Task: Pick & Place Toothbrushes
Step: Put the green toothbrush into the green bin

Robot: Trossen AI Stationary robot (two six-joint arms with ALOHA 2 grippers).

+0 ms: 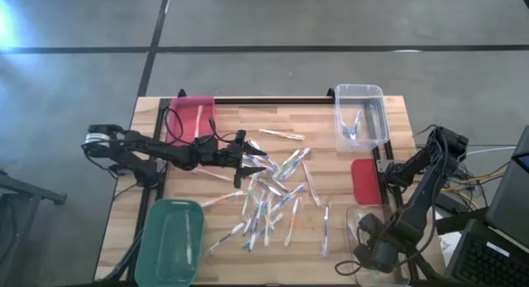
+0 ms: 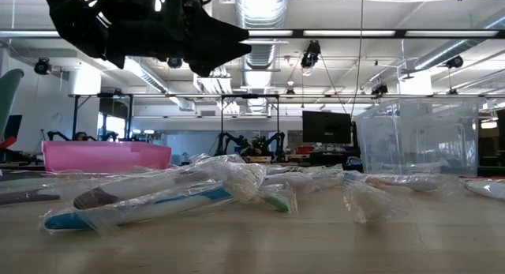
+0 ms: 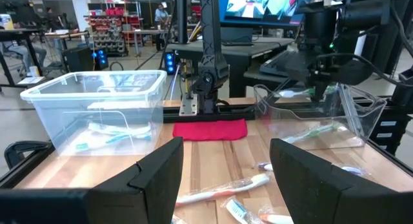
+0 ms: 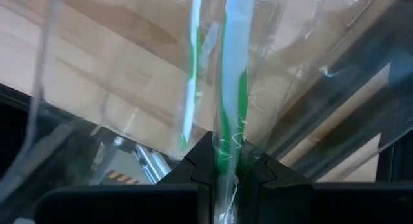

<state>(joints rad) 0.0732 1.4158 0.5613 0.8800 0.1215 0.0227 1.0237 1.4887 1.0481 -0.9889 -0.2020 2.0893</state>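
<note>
Your left gripper (image 1: 258,164) hangs above the wooden table (image 1: 207,113) with its fingers (image 3: 155,175) spread wide and nothing between them. Just ahead of and below its tips lies the loose heap of wrapped toothbrushes (image 1: 277,196), scattered across the middle of the tabletop; in the left wrist view a pale one with an orange accent (image 3: 222,190) lies right between the fingers' line of sight. Farther ahead of that gripper stands a clear bin (image 3: 97,108) holding a few brushes, and a red mat (image 3: 210,128) lies beyond the fingertips.

Your right gripper (image 4: 226,169) has its fingers pressed together, pinching a green-and-white toothbrush (image 4: 232,88) in its clear wrapper. It sits over a clear bin (image 1: 364,229) at the table's near right corner. The pink bin (image 1: 190,117) and the green bin (image 1: 169,237) sit behind and beside your left arm.
</note>
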